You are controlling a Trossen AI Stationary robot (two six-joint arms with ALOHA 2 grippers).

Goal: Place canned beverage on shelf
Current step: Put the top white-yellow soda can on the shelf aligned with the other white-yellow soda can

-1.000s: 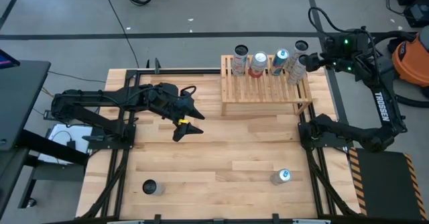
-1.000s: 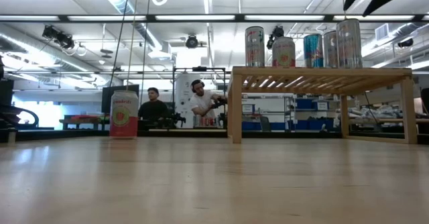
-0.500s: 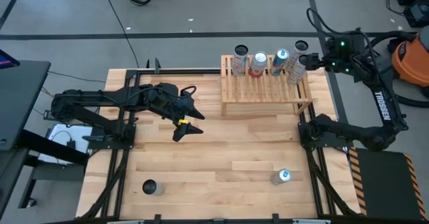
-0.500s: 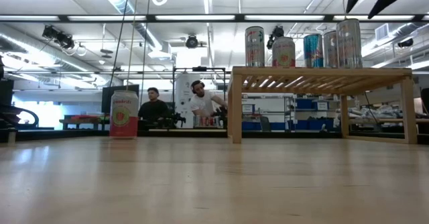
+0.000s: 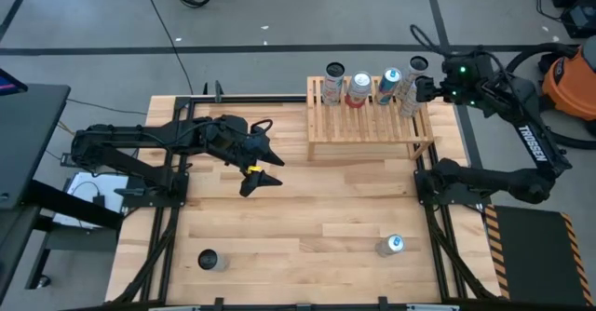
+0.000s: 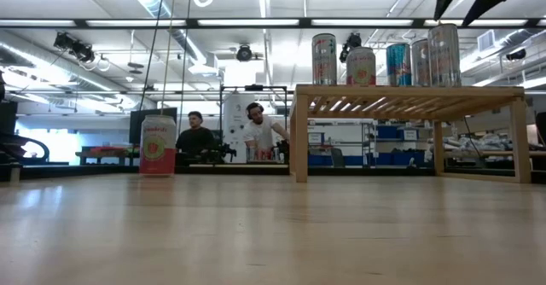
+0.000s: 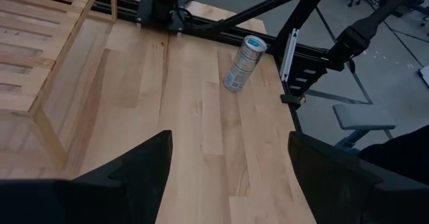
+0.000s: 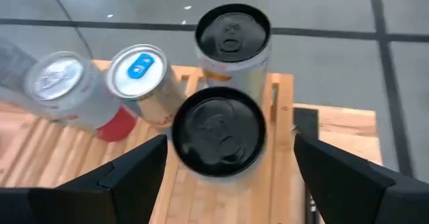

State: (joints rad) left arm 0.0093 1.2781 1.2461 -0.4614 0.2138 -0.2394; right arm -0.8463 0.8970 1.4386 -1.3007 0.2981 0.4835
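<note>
The right claw [image 5: 421, 89] is up and off the shelf [image 5: 369, 136] now, its fingers spread wide with nothing between them, and over the last second it has slid a touch sideways along the shelf's far right corner while the right arm's elbow swings out behind it. That reads as a grip about to begin: the black-topped can [image 8: 220, 131] stands upright on the slats directly beneath the claw, free of both fingers, with a second black-topped can [image 8: 232, 37] just beyond it at the shelf's back rail. Next along the shelf toward its left end sit a blue-topped can [image 5: 390, 80], a red-and-white can [image 5: 358, 88] and one more can [image 5: 333, 80] by the left corner, all upright in a row. So this can looks delivered, but I'd say the arm is coming down toward it. There's still work on the bench [image 5: 298, 227]: a silver can with a blue top [image 5: 390, 246] stands in front of the shelf, well apart from it, and a dark-topped can [image 5: 208, 260] waits far off to the shelf's front left. The left claw [image 5: 264, 167] hangs motionless to the left of the shelf, fingers parted and empty.
</note>
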